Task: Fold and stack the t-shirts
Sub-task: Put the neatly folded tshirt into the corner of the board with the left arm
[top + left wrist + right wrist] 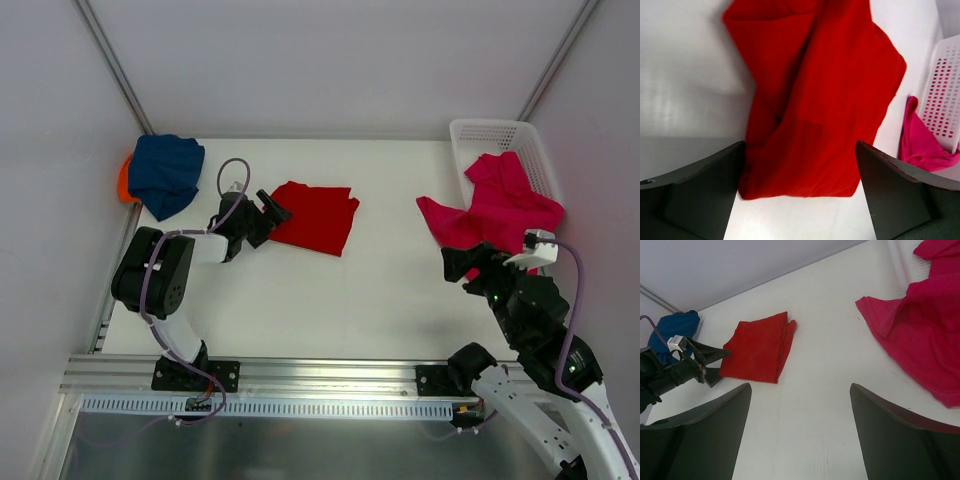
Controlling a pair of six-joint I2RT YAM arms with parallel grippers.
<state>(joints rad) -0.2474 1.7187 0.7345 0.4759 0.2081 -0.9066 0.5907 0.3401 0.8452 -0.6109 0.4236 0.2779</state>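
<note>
Top external: orange tee (123, 182) barely vis

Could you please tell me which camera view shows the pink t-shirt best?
The top external view: it shows most of the pink t-shirt, spilling from the white basket onto the table. The right wrist view crops it at the frame's right edge; the left wrist view catches only a corner beside the basket.

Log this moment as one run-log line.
left gripper: open, at edge of red shirt | right gripper: open, near pink shirt | pink shirt: over basket rim
</note>
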